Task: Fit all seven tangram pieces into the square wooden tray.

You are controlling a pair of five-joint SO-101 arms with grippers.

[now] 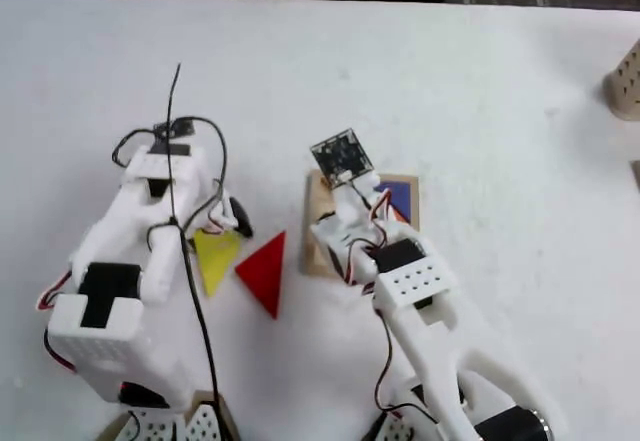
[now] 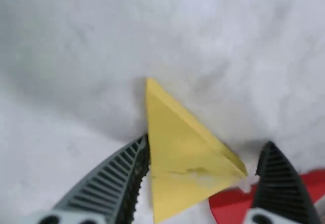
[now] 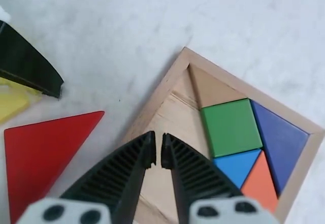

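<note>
A yellow triangle (image 2: 183, 153) lies on the white table between the fingers of my left gripper (image 2: 203, 178), which is open. One finger touches its edge and the other stands just off its corner. Beside the yellow triangle (image 1: 215, 254) in the high view lies a red triangle (image 1: 265, 273). The square wooden tray (image 3: 157, 97) holds a tan triangle (image 3: 213, 88), a green square (image 3: 231, 127), a dark blue piece (image 3: 280, 137), a light blue triangle (image 3: 236, 165) and an orange triangle (image 3: 261, 182). My right gripper (image 3: 158, 150) is shut and empty over the tray's bare wood.
The right arm covers most of the tray (image 1: 318, 231) in the high view. The red triangle (image 3: 45, 153) lies close to the tray's outer edge. A pale perforated object (image 1: 626, 86) stands at the table's far right edge. Open white table stretches behind both arms.
</note>
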